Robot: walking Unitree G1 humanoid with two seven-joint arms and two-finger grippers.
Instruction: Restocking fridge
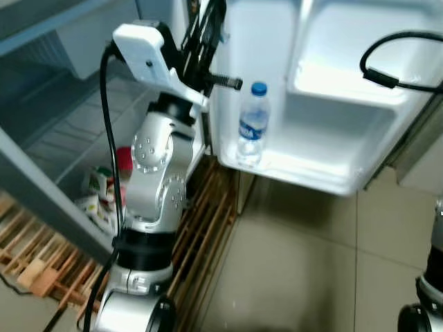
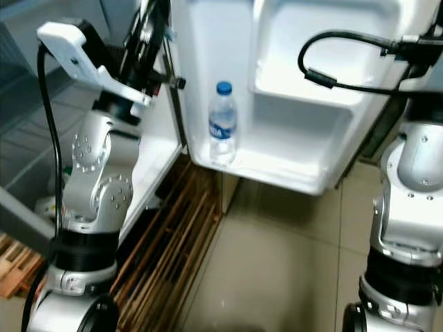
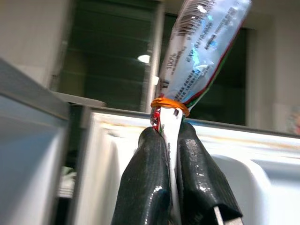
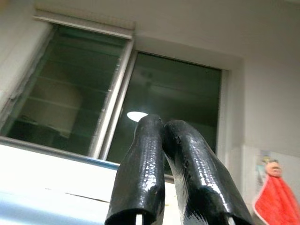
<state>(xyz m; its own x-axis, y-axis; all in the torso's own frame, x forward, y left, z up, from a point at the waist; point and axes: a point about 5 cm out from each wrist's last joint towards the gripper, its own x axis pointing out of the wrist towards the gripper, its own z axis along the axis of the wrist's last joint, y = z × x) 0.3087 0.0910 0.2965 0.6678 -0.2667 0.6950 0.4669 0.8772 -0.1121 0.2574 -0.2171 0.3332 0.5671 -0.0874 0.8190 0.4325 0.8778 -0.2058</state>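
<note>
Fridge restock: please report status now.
Left claw shut on packet, raised beside fridge door. Right claw shut, empty. One water bottle upright on bottom door shelf. Nothing seen in the way.

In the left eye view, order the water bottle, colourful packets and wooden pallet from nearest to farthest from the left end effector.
1. Water bottle, in the door shelf, beside the left end effector, which grips a sachet.
2. Colourful packets, low on the left.
3. Wooden pallet, lower-left corner.

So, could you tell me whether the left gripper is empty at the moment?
No, the left gripper has its fingers shut on a sealed packet with an orange band.
</note>
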